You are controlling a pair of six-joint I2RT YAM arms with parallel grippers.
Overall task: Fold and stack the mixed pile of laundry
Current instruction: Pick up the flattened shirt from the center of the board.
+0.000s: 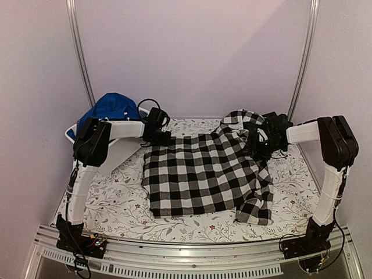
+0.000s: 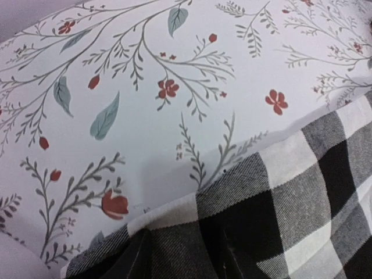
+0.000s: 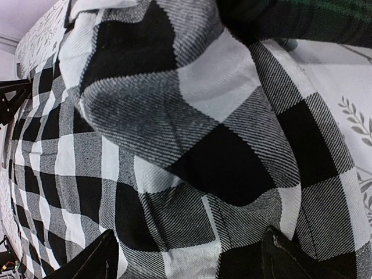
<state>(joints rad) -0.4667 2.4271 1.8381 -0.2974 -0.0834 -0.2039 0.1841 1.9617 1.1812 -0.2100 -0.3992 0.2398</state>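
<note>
Tabletop: the flat tabletop (image 1: 116,197) has a white cover with little red flowers and grey leaves on it. All the work happens here.
Checked shirt: the big black-and-white checked cloth shirt (image 1: 197,174) lies spread out in the middle of the tabletop. Its left side is mostly flat. Its right side is bunched up and wrinkly, and one bit hangs down toward the near edge. It is not folded yet.
Blue garment: the bright blue soft cloth garment (image 1: 110,107) sits in a heap at the far left corner, in the white plastic tub (image 1: 123,152). It is not folded.
Dark green cloth: a bit of dark green checked cloth (image 3: 314,11) shows at the far right, just past the shirt. I cannot tell how it lies.
Left end effector: the left end effector (image 1: 160,138) is at the far left corner of the shirt. Its fingers stand partly open.
Right end effector: the right end effector (image 1: 261,142) is over the bunched far right part of the shirt. Its fingers (image 3: 279,256) stand wide apart and pinch nothing.
Done: I think very little. One shirt is laid out, and no neat stack shows.
Left: smooth and fold the shirt, then fold the other clothes and stack them all.
</note>
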